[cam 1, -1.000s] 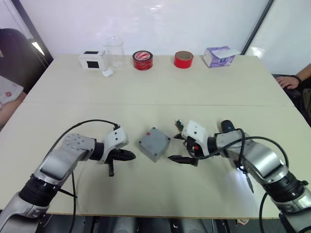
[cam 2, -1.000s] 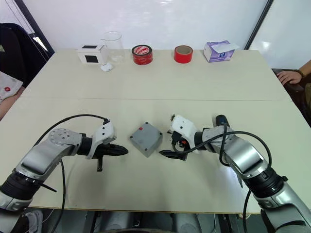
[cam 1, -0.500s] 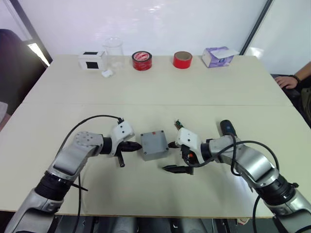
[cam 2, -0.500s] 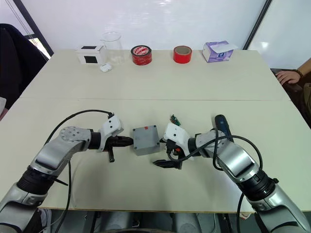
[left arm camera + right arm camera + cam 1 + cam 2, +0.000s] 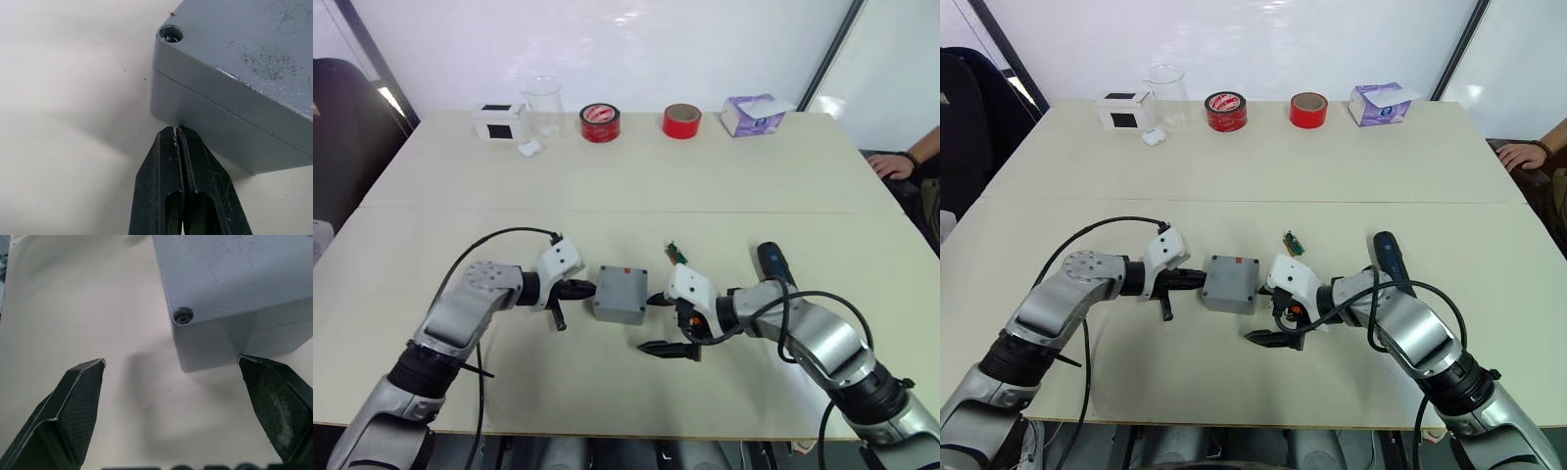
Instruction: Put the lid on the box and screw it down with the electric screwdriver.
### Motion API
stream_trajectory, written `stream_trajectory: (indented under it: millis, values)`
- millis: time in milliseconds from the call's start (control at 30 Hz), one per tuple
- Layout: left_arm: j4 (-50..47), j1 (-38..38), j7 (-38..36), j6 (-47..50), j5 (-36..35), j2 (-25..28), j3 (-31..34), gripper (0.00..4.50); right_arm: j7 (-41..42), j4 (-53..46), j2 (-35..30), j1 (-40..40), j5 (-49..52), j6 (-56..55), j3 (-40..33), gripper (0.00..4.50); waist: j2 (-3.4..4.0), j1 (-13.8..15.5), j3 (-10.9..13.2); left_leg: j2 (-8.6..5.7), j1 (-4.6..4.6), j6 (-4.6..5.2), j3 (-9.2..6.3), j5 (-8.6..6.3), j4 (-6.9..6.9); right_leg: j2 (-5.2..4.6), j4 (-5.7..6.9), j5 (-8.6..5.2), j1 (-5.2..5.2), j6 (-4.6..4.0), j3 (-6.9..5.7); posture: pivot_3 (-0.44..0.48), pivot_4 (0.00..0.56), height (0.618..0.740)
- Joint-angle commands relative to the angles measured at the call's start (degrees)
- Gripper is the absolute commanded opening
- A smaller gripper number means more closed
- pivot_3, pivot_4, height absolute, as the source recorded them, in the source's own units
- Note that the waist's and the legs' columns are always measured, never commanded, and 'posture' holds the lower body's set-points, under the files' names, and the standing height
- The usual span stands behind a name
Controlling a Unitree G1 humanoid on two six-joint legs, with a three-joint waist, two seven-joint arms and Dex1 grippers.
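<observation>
Box [image 5: 620, 294] sits on the counter [image 5: 705, 186], well back from its front edge, between the two arms. Lid [image 5: 254, 44] already seated on top; seam between lid and body visible along the near wall in the left wrist view. Screws sit down in the corner holes seen in both wrist views; how tight they are cannot be told.

Left gripper [image 5: 177, 139]: jaws closed on nothing, tips pressed against the box's left wall, just below the seam near a corner. Right gripper [image 5: 171, 382]: jaws wide open, empty, one finger [image 5: 276, 396] touching or nearly touching the box's lower corner, the other out over bare counter.

Electric screwdriver [image 5: 773, 264] lies on the counter behind the right forearm, well apart from the jaws. A small green part [image 5: 674, 254] lies just beyond the box.

Risks, as judged:
- Left tips push on one corner only, so the box may pivot or slide toward the right gripper.
- Pressure near the seam could shift an unfastened lid.
- Right arm reaching back for the screwdriver may knock the box or snag its own cable.
</observation>
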Motion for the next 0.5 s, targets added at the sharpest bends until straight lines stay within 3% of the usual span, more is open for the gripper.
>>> stream_trajectory:
  millis: [33,233,367,500]
  values:
    - [-2.55,-0.31,-1.74,-0.69,-0.91,1.31,1.13,0.00,-0.08,-2.81,0.06,-0.14,1.52,-0.01,-2.81,4.48,0.00,0.00,0.00,0.00,0.00,0.00,0.00,0.00,0.00,0.00,0.00,0.00,0.00,0.00,0.00,0.000,0.150,0.740]
    - [-5.98,2.04,-5.34,1.84,-4.30,6.29,4.20,0.00,1.11,-4.65,-3.18,0.71,9.07,5.01,-14.08,4.48,0.00,0.00,0.00,0.01,0.00,0.00,0.00,0.00,0.00,-0.01,0.01,0.00,0.00,0.00,0.00,0.000,0.150,0.740]
    - [-7.12,1.71,-5.86,6.51,-10.88,6.64,10.44,0.00,-3.35,1.49,-0.37,-0.85,11.85,5.09,-24.29,4.48,-0.01,0.01,0.00,0.04,0.02,0.00,0.00,0.00,0.00,0.00,0.04,0.00,0.01,0.00,0.01,0.000,0.150,0.740]
    - [-7.03,-2.22,-5.31,10.62,-16.28,5.22,13.91,0.00,-11.27,11.22,4.64,-3.45,6.51,-0.41,-25.77,4.48,-0.03,-0.01,-0.01,-0.01,0.07,-0.02,0.00,0.01,0.02,-0.01,0.16,0.00,0.02,0.00,0.01,0.000,0.150,0.740]
